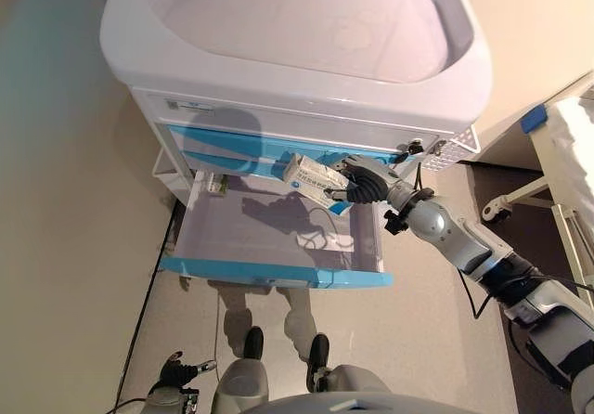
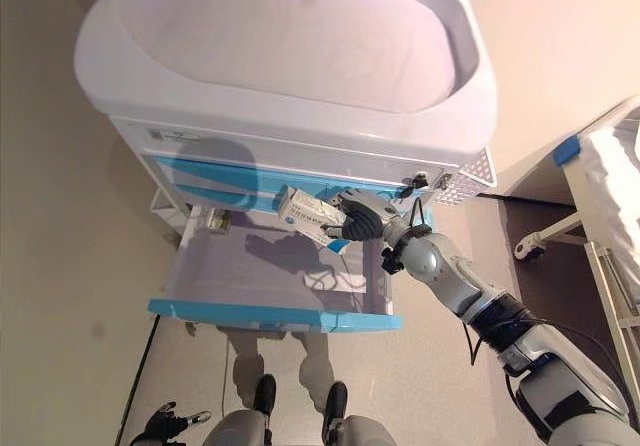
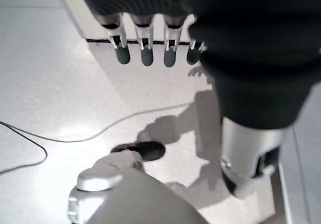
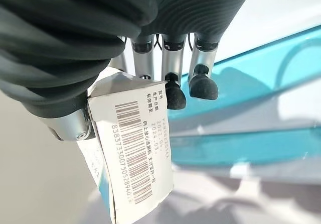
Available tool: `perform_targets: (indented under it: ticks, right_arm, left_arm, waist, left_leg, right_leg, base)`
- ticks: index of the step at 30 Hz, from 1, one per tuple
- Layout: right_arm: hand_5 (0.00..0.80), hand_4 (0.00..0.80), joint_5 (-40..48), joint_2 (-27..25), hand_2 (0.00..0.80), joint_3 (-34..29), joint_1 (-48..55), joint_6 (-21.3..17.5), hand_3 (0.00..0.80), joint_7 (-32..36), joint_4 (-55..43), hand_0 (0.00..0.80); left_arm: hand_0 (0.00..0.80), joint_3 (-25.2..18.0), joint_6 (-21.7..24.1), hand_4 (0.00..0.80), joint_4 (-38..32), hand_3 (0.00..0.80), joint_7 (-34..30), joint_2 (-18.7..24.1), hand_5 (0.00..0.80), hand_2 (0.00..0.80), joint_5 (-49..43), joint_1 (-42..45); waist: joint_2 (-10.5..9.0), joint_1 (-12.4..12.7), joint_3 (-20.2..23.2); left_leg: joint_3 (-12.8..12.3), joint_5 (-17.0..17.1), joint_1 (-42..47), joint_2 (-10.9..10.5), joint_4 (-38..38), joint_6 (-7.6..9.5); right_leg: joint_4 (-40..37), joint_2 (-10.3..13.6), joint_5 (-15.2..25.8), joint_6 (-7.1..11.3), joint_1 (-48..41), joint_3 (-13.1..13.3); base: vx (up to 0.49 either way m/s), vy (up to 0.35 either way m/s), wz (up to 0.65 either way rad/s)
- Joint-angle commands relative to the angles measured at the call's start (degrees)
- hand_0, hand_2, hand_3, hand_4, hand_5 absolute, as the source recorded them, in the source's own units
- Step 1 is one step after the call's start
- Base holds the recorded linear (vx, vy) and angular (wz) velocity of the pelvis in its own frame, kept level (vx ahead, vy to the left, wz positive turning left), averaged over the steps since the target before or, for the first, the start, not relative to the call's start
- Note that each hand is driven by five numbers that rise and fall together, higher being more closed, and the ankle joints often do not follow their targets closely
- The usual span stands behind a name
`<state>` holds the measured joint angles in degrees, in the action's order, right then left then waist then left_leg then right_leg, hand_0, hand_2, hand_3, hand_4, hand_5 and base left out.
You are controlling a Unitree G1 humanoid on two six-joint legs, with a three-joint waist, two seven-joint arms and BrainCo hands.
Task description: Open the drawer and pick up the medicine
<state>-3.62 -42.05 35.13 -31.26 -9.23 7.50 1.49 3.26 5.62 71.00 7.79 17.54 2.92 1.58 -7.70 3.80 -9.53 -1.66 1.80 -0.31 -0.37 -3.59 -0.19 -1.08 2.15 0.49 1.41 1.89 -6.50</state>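
The white cart's lower blue-fronted drawer [image 1: 278,273] stands pulled out. Above its back right part my right hand [image 1: 364,180] is shut on a white medicine box [image 1: 311,177] with blue print, lifted off the drawer floor and sticking out to the left. In the right wrist view the box [image 4: 130,158] shows a barcode label, pinched between thumb and fingers [image 4: 175,96]. A small item [image 1: 215,184] lies in the drawer's back left corner. My left hand [image 1: 176,374] hangs low near the floor at the lower left, its fingers [image 3: 145,53] straight and holding nothing.
The cart [image 1: 297,71] has a wide white basin top and a shut blue drawer above the open one. A white wire basket [image 1: 455,147] hangs on its right side. A bed frame with a caster wheel [image 1: 492,212] stands at the right.
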Motion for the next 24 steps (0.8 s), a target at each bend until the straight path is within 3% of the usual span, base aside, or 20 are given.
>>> perform_targets:
  ticks: [1,8,13,17,24]
  right_arm:
    - [0.800,0.800,13.15,-2.48,0.800,-0.83,-1.07,-1.90,0.800,5.02,-4.63,0.800]
    - [0.800,0.800,31.58,-13.98,0.800,-0.21,-3.40,-0.19,0.800,11.49,-13.84,0.800]
    - [0.800,0.800,35.02,-19.48,0.800,-3.41,-3.34,-0.72,0.800,11.00,-15.60,0.800]
    - [0.800,0.800,34.65,-20.82,0.800,-7.59,-4.76,-1.72,0.800,6.47,-9.93,0.800]
    - [0.800,0.800,28.69,-18.48,0.800,-7.61,-11.22,-1.85,0.800,0.43,3.09,0.800]
  left_arm:
    - [0.000,-0.20,0.17,0.000,3.00,0.000,-1.99,0.27,0.000,0.000,-2.97,0.41]
    - [0.000,-0.69,-0.04,0.000,3.51,0.000,-4.17,-0.28,0.000,0.000,-3.62,1.56]
    - [0.000,-0.44,-0.18,0.000,4.20,0.000,-4.86,-1.24,0.000,0.000,-3.98,2.76]
    - [0.000,0.10,-0.44,0.000,5.38,0.000,-4.85,-2.24,0.000,0.000,-3.75,3.86]
    - [0.000,2.27,-0.89,0.000,6.00,0.000,-4.00,-3.00,0.000,0.000,-2.94,4.19]
  waist:
    - [0.03,0.84,4.12]
    - [0.15,-0.40,8.50]
    - [0.28,-0.80,10.32]
    - [0.46,-0.82,11.62]
    - [0.14,-0.17,12.16]
  left_leg:
    - [-1.00,0.09,-1.55,-1.82,-0.85,0.75]
    - [-4.06,-0.27,1.01,-1.00,-1.41,-0.02]
    - [-4.45,-0.51,1.88,-0.93,-1.34,-0.23]
    - [-5.29,-0.91,2.68,-0.72,-1.10,-0.32]
    - [-5.00,-0.80,2.73,-0.55,-1.08,-0.40]
  right_leg:
    - [1.91,0.40,2.91,3.67,2.33,1.27]
    - [-0.41,-0.67,3.69,4.02,0.19,3.74]
    - [-0.86,-0.83,3.55,4.09,-0.96,3.63]
    - [-1.37,-1.04,3.60,4.17,-1.67,4.04]
    - [-1.52,-1.13,3.63,3.95,-2.08,3.38]
  base:
    - [0.032,-0.016,-0.17]
    - [0.023,-0.007,-0.21]
    - [0.024,-0.004,-0.16]
    - [0.000,0.000,0.00]
    - [0.000,0.000,0.00]
